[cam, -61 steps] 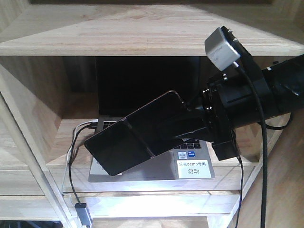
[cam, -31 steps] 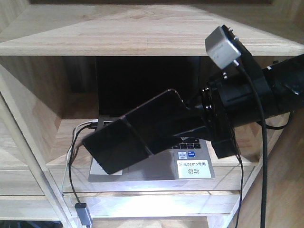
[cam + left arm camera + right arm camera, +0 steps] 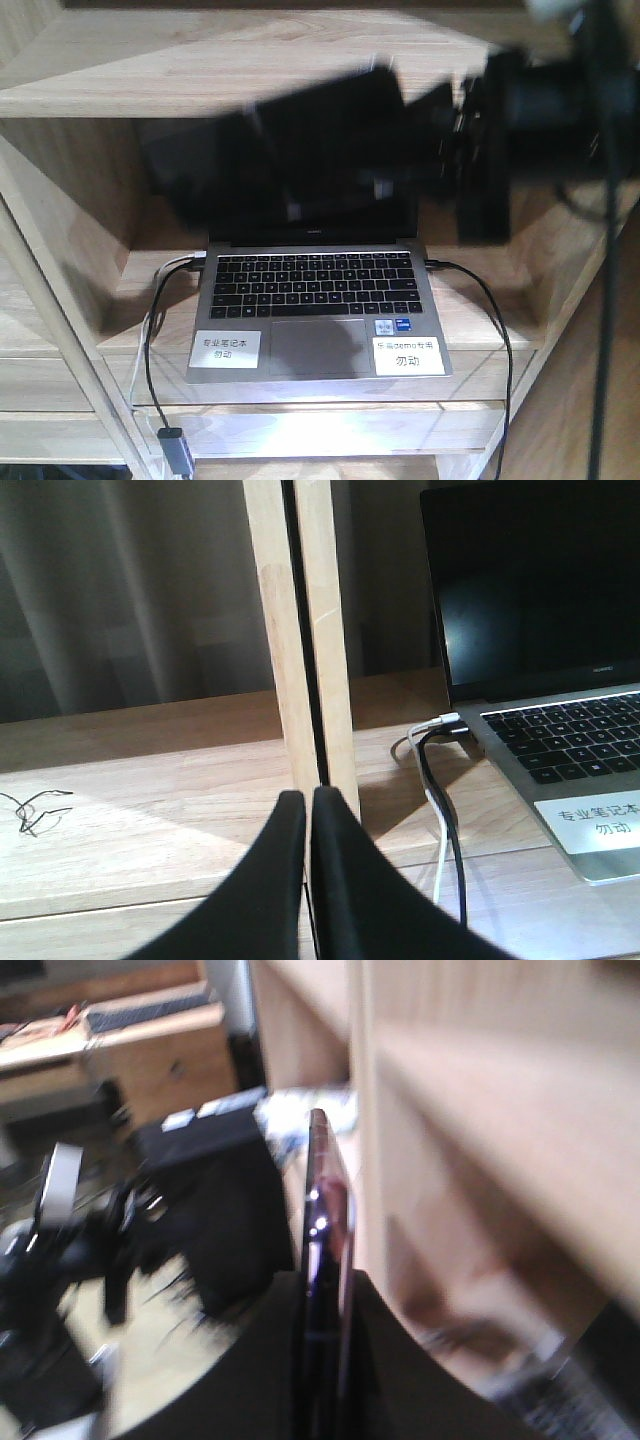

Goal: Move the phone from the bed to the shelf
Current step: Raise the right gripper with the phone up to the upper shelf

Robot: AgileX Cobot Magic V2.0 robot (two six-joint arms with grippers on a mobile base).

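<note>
Currently my right end effector (image 3: 325, 1290) is clamped on the phone (image 3: 325, 1200), seen edge-on between its pads in the wrist view. From the front, the phone (image 3: 300, 140) appears blurred, raised in front of the laptop (image 3: 318, 290) screen, outside the shelf (image 3: 250, 60) compartment and clear of its board. My left end effector (image 3: 308, 810) is fully closed and empty, beside a shelf upright.

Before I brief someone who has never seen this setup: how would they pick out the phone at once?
Find the light wood shelf with the open grey laptop in its compartment. In front of the laptop's dark screen, the right gripper is shut on the phone, a thin glossy black slab with a pinkish rim. Unlike the laptop, it is far smaller, has no keyboard, and is in the air.
</note>
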